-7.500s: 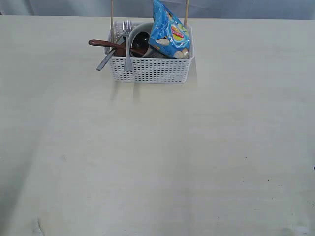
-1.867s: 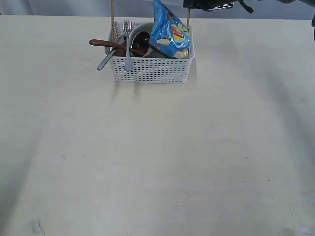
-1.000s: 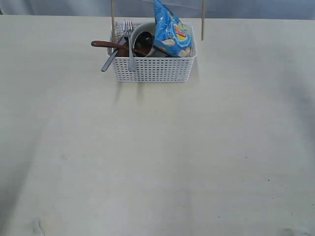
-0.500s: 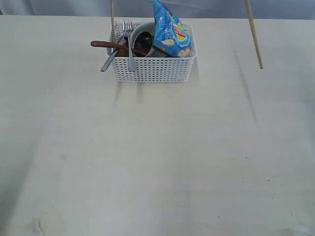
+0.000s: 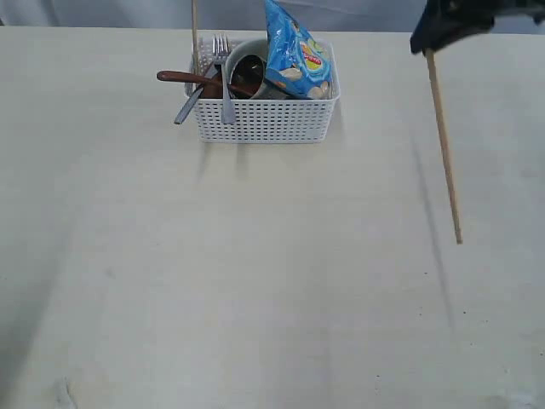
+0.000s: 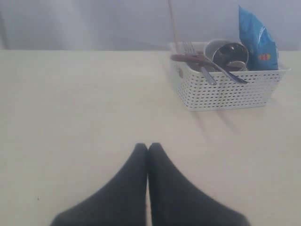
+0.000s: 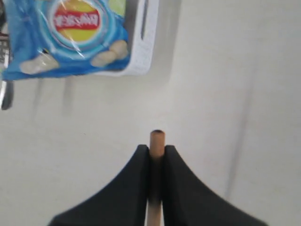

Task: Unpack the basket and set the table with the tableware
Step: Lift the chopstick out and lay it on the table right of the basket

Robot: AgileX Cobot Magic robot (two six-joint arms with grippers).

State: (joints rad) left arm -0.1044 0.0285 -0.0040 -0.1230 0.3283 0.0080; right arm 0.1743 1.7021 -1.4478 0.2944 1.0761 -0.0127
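Observation:
The white basket (image 5: 264, 122) stands at the back of the table (image 5: 255, 281), also seen in the left wrist view (image 6: 225, 89). It holds a fork (image 5: 223, 85), a knife (image 5: 187, 104), a wooden spoon (image 5: 180, 76), a steel cup (image 5: 247, 65) and one upright chopstick (image 5: 194, 34). My right gripper (image 5: 428, 44) is at the top right, shut on the upper end of a second chopstick (image 5: 444, 149) that hangs tilted above the table, right of the basket. The right wrist view shows this chopstick (image 7: 156, 139) pinched between the gripper (image 7: 156, 149) fingers. My left gripper (image 6: 148, 147) is shut and empty, well short of the basket.
A blue snack bag (image 5: 294, 51) sticks up from the basket's right end (image 7: 70, 33). The table's far edge runs just behind the basket. Bare tabletop stretches in front of the basket and to both sides.
My right gripper has carried the chopstick away from the basket, rightward, and the gripper itself has come into the exterior view. The basket shifted slightly earlier. The left gripper has not moved.

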